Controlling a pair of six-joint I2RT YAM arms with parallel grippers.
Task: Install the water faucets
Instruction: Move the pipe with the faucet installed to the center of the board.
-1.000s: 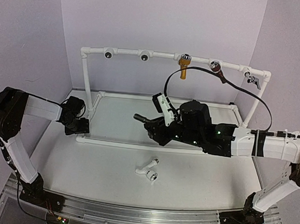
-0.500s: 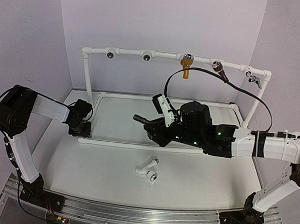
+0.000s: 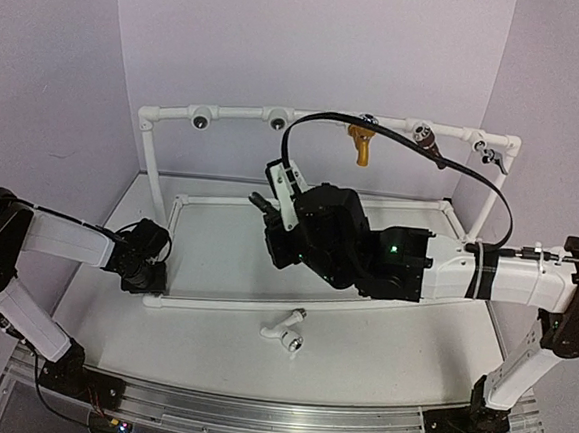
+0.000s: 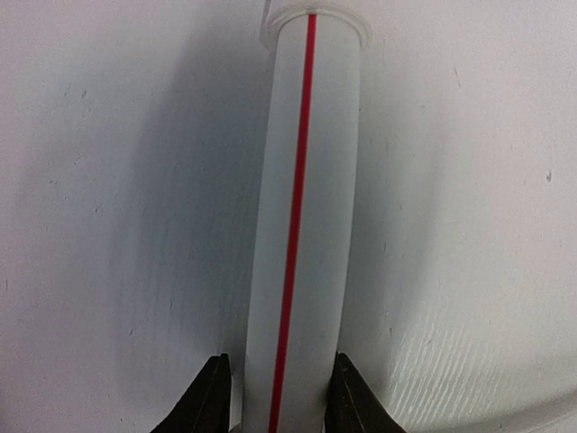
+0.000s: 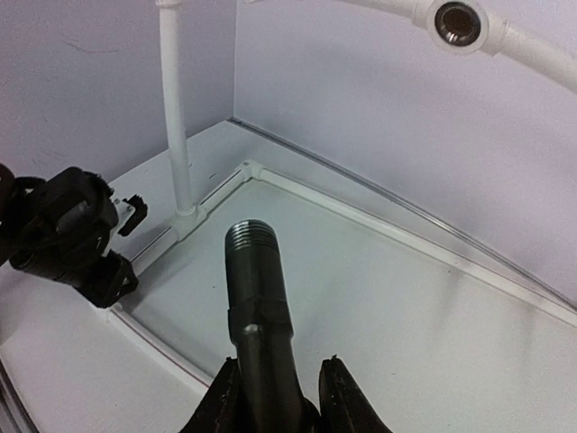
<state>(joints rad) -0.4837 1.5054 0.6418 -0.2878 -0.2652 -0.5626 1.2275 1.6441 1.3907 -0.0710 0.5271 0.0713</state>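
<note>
The black faucet is held in my right gripper, threaded end forward and raised over the table; in the top view it pokes out left of the gripper. An empty pipe socket lies ahead, up and to the right. The white faucet lies on the table in front of the frame. My left gripper is shut on the frame's left base pipe, a white tube with a red line, between both fingers.
The white pipe frame has two empty sockets on its top bar. A gold tap, a brown tap and a small grey tap hang on the right part. A black cable arcs over the bar.
My right gripper has risen and moved left and back with the black faucet. The frame's top bar has shifted left and leans. My left gripper has moved slightly down and toward the front of the table.
</note>
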